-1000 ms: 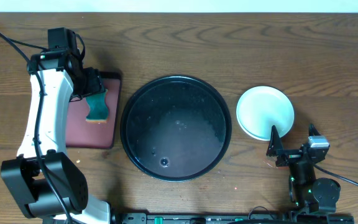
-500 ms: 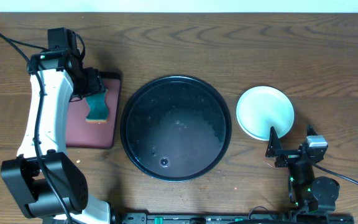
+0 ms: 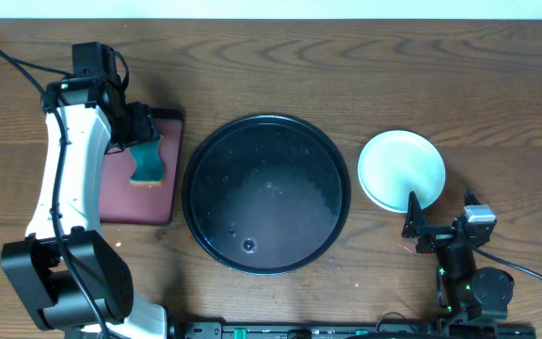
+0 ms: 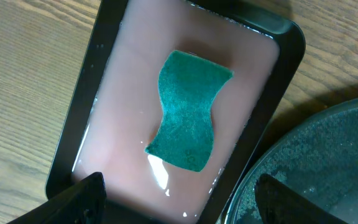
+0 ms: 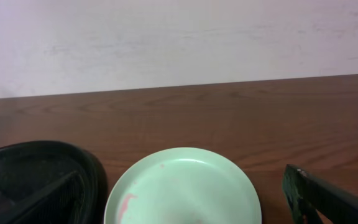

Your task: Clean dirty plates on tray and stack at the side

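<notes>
From overhead, a large round glossy black tray [image 3: 266, 141] is seen at the middle of the brown wood-grain tabletop [image 3: 346, 56], with droplets scattered on its floor. A small round pale mint-green plate [image 3: 402, 168] is set flat on the tabletop just to the right of the black tray, apart from its rim, hollow side up. Being round, it cannot be given a long axis, and whether other plates lie beneath it cannot be told. The right gripper [image 3: 438, 209] is placed by the plate's near edge, its fingers pointed far and spread wide, with nothing held. At the left, a rectangular red tray [image 3: 158, 202] is laid with its long axis running near to far, and a green waisted sponge [image 3: 146, 162] is laid along that axis. The left gripper [image 3: 137, 127] is held over the red tray's far part.

In the left wrist view, the sponge [image 4: 188, 112] is seen lying in pale liquid, untouched, beyond the widely parted, empty fingers of the left gripper.

In the right wrist view, faint red smears are shown on the plate's left part, the black tray [image 5: 36, 165] is seen at its left, and a pale wall [image 5: 179, 37] is seen beyond the tabletop.
</notes>
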`<move>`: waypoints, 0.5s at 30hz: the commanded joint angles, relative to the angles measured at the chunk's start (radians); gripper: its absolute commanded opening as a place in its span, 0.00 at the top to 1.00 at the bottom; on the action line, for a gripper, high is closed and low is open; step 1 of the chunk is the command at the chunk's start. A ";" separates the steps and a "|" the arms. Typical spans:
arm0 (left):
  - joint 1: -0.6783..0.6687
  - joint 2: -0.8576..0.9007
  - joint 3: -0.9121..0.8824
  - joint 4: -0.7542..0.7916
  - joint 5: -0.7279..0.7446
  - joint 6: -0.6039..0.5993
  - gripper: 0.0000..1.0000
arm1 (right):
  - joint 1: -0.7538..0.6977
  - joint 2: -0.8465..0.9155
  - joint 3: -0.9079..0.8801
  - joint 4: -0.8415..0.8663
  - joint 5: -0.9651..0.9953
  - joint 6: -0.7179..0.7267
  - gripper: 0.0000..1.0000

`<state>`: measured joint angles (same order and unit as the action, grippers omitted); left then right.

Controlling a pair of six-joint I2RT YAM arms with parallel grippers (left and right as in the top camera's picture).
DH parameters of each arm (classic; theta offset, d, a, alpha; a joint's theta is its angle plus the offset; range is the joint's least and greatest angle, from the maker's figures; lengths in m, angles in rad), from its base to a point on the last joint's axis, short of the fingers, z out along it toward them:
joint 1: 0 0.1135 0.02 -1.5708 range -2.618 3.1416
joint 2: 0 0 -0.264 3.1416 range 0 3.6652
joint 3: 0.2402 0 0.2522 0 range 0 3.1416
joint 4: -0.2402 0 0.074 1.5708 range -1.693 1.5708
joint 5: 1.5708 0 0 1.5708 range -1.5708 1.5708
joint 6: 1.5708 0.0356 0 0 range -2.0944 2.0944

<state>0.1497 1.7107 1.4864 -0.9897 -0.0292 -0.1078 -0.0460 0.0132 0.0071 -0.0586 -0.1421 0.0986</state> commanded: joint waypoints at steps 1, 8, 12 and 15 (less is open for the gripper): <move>0.002 0.006 0.010 -0.004 -0.005 -0.009 0.23 | 0.008 0.002 -0.002 -0.004 -0.008 0.013 0.01; 0.000 -0.012 0.008 -0.002 -0.046 -0.010 0.23 | 0.008 0.002 -0.002 -0.004 -0.008 0.013 0.01; -0.005 -0.083 -0.030 0.128 -0.003 -0.009 0.23 | 0.008 0.002 -0.002 -0.004 -0.008 0.013 0.01; -0.006 -0.180 -0.127 0.282 0.034 -0.009 0.23 | 0.008 0.002 -0.002 -0.004 -0.008 0.013 0.01</move>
<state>0.1482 1.6444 1.4322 -0.7773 -0.0380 -0.1081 -0.0460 0.0132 0.0071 -0.0586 -0.1421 0.0986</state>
